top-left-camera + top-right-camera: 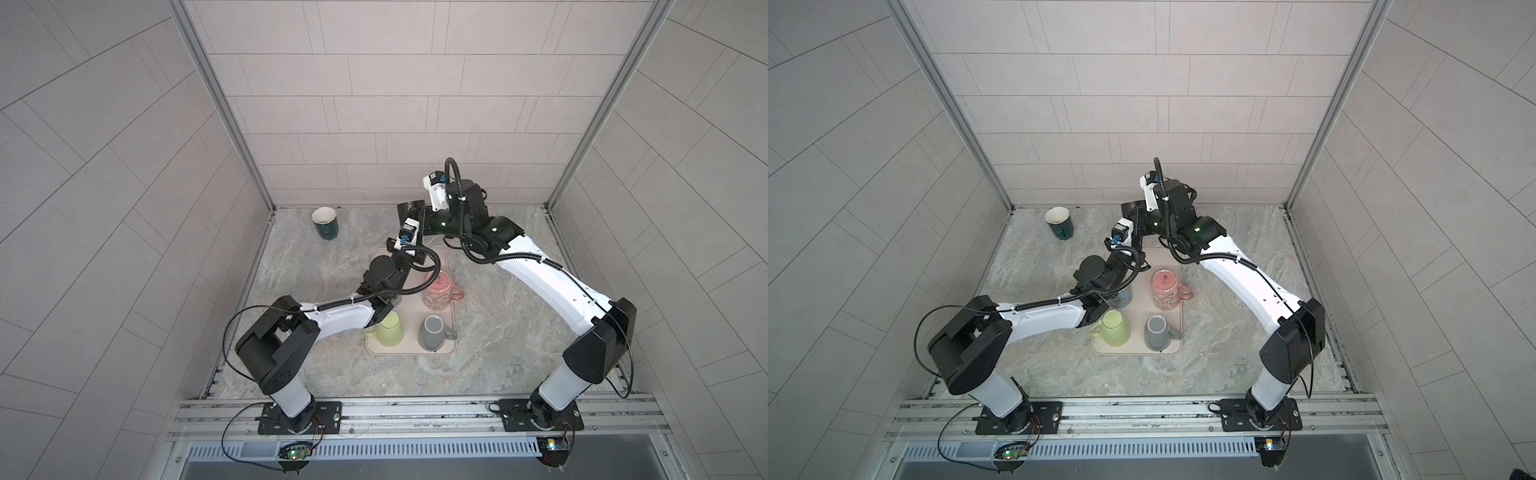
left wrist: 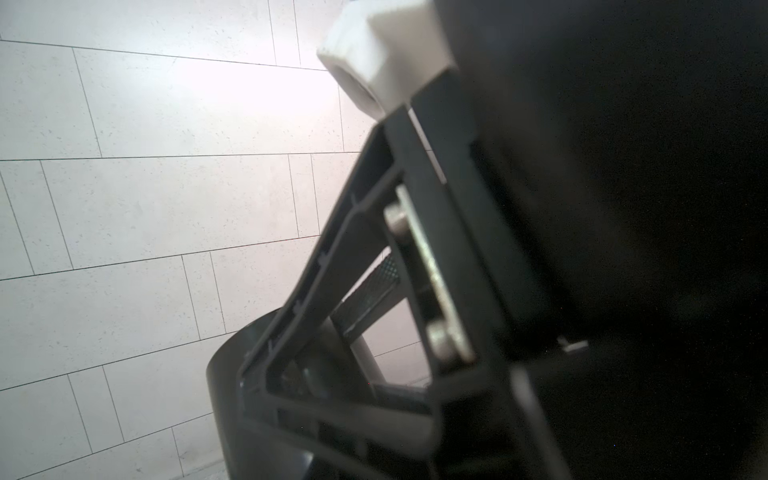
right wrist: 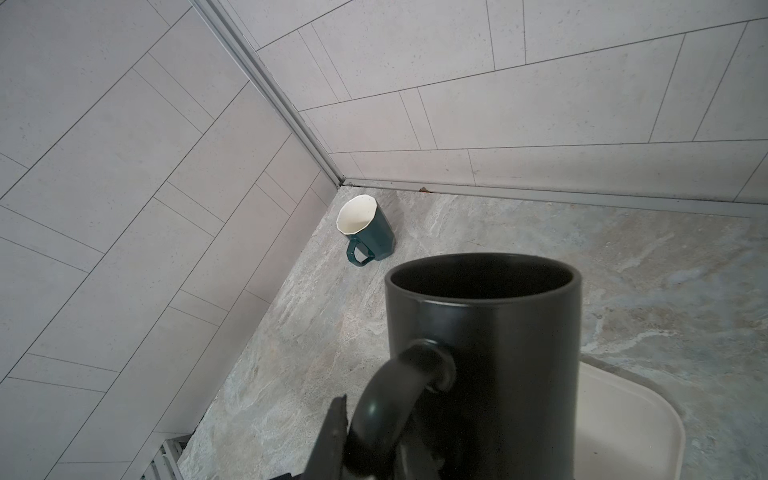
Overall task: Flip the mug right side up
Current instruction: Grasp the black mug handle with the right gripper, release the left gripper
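Note:
The black mug [image 1: 409, 206] [image 1: 1130, 206] hangs in the air above the far end of the tray, mouth up and tilted a little. In the right wrist view the mug [image 3: 482, 353] fills the foreground, and my right gripper [image 3: 374, 436] is shut on its curved handle. In both top views that right gripper [image 1: 419, 216] [image 1: 1140, 216] comes at the mug from the right. My left gripper [image 1: 405, 219] [image 1: 1129, 221] reaches up to the mug from below and holds it; its fingertips are hidden. The left wrist view shows the mug's wall [image 2: 224, 395] behind the right gripper's frame.
A beige tray [image 1: 411, 322] [image 3: 623, 415] carries a pink mug [image 1: 438, 291], a green mug [image 1: 388, 330] and a grey mug [image 1: 432, 332], all bottom up. A teal mug [image 1: 325, 223] [image 3: 365, 232] stands upright near the back left corner. Tiled walls close in three sides.

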`<control>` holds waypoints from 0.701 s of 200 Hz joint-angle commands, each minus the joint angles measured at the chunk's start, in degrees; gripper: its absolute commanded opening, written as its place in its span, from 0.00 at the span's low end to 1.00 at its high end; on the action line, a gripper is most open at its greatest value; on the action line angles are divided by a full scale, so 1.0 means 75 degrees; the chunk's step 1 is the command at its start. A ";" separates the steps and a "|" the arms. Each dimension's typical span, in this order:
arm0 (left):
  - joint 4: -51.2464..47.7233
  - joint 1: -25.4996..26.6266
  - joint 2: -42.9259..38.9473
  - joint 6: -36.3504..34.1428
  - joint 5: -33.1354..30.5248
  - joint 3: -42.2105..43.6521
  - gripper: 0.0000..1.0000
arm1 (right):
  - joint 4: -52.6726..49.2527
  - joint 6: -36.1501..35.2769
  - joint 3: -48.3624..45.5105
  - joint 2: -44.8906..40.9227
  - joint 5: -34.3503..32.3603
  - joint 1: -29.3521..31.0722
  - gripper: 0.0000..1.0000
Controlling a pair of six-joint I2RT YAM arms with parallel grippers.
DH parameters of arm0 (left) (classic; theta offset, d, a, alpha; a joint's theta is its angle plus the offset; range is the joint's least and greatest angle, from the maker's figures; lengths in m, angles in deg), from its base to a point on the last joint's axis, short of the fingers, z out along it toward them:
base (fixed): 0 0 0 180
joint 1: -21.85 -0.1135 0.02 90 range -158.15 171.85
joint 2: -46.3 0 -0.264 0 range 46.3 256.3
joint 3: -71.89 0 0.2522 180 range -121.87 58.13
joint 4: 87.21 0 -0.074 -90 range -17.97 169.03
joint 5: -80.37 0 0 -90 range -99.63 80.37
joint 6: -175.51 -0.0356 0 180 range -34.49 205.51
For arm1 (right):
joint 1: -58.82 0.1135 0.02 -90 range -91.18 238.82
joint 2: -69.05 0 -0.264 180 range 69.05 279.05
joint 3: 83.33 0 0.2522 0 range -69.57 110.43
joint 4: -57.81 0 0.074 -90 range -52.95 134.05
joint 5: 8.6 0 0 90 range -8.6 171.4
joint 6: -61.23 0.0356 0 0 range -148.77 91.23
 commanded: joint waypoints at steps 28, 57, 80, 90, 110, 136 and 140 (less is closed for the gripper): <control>0.1252 0.0028 -0.0513 -0.0894 -0.0306 -0.0271 0.00 | -0.0439 -0.0525 -0.0362 0.0102 -0.0451 -0.0070 0.00; 0.1244 0.0039 -0.0489 -0.0886 -0.0529 -0.0306 0.02 | -0.0086 -0.0557 -0.0581 -0.0046 -0.0346 -0.0079 0.00; 0.1244 0.0039 -0.0489 -0.0871 -0.0611 -0.0301 0.08 | 0.0047 -0.0568 -0.0648 -0.0081 -0.0273 -0.0076 0.00; 0.1243 0.0039 -0.0489 -0.0890 -0.0627 -0.0295 0.10 | 0.0097 -0.0557 -0.0665 -0.0081 -0.0254 -0.0075 0.00; 0.1254 0.0034 -0.0500 -0.0883 -0.0716 -0.0273 0.19 | 0.0187 -0.0541 -0.0695 -0.0081 -0.0218 -0.0087 0.00; 0.1255 0.0039 -0.0524 -0.0924 -0.0825 -0.0225 0.26 | 0.0287 -0.0510 -0.0750 -0.0122 -0.0221 -0.0113 0.00; 0.1255 0.0039 -0.0528 -0.0926 -0.0865 -0.0221 0.27 | 0.0309 -0.0509 -0.0749 -0.0133 -0.0234 -0.0126 0.00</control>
